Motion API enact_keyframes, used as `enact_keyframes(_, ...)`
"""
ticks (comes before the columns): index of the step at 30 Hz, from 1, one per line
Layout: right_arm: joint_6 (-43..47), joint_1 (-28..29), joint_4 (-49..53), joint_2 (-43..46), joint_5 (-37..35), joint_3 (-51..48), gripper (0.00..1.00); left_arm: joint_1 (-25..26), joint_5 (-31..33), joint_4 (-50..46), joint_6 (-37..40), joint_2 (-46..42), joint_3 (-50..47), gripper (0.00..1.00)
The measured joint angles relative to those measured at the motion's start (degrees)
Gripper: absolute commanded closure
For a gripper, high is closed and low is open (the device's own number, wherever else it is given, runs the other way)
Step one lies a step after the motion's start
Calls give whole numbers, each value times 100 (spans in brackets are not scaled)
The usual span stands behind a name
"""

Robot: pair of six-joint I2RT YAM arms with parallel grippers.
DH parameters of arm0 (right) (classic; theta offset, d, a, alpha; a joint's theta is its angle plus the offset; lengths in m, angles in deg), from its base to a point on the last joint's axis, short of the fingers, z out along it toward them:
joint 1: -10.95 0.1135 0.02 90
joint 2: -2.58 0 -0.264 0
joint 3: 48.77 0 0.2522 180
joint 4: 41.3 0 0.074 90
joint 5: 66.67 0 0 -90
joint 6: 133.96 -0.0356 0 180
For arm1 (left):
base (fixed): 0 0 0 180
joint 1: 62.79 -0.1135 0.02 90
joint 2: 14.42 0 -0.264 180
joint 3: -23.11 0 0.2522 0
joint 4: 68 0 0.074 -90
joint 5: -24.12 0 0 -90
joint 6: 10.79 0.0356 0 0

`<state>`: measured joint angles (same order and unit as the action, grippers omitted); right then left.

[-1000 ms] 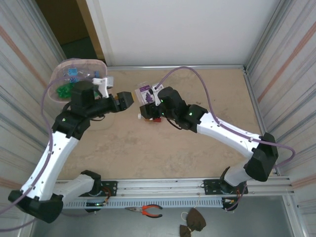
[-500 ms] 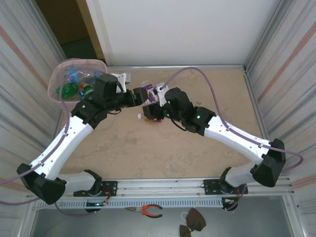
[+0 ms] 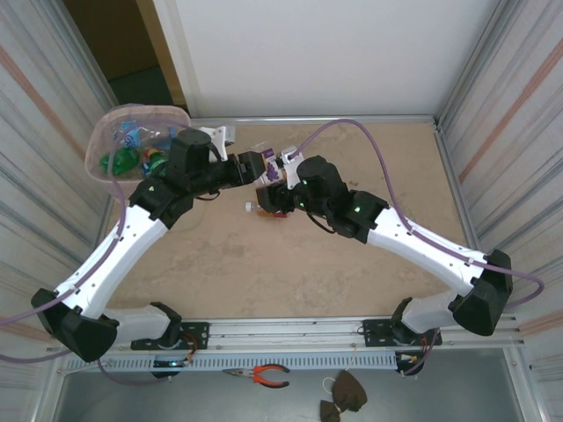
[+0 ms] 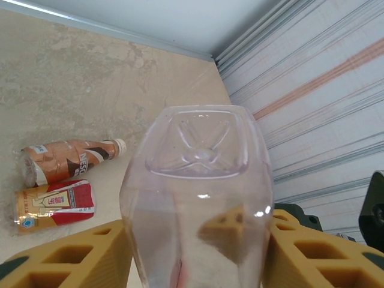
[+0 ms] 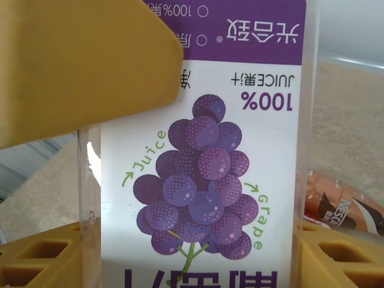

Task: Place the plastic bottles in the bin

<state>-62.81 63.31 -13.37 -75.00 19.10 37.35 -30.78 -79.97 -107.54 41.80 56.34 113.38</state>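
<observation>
A clear plastic bottle with a purple grape label (image 3: 266, 163) hangs above the table between both arms. My right gripper (image 3: 280, 178) is shut on its labelled body (image 5: 204, 180). My left gripper (image 3: 253, 168) grips its bare clear base (image 4: 198, 180), with a yellow finger touching each side. One left finger (image 5: 78, 60) shows over the label in the right wrist view. The bin (image 3: 104, 134) with a pink liner stands at the far left and holds several bottles (image 3: 132, 151). Two more bottles lie on the table, a brown one (image 4: 69, 159) and a red-labelled one (image 4: 54, 204).
Striped curtains close in the table on the left and right, with a white panel at the back. Pliers (image 3: 264, 376) lie on the ledge in front of the arm bases. Bare table stretches to the right of the arms.
My left arm swung from beside the bin to the right and closed its fingers on the bottle's base. The right gripper kept its hold and barely moved.
</observation>
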Motion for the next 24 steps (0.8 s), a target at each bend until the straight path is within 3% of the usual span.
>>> enact_keyframes(9,0,0,-11,9,2,0,35,0,-175,173,-33,127,7,60)
enact_keyframes(16,26,0,-17,87,0,0,18,2,-11,-142,208,127,306,64)
enact_keyframes(20,44,11,-7,170,20,0,16,-321,68,-492,487,127,654,66)
enact_keyframes(24,46,-37,129,393,-55,0,16,-1093,114,-1082,872,125,1180,66)
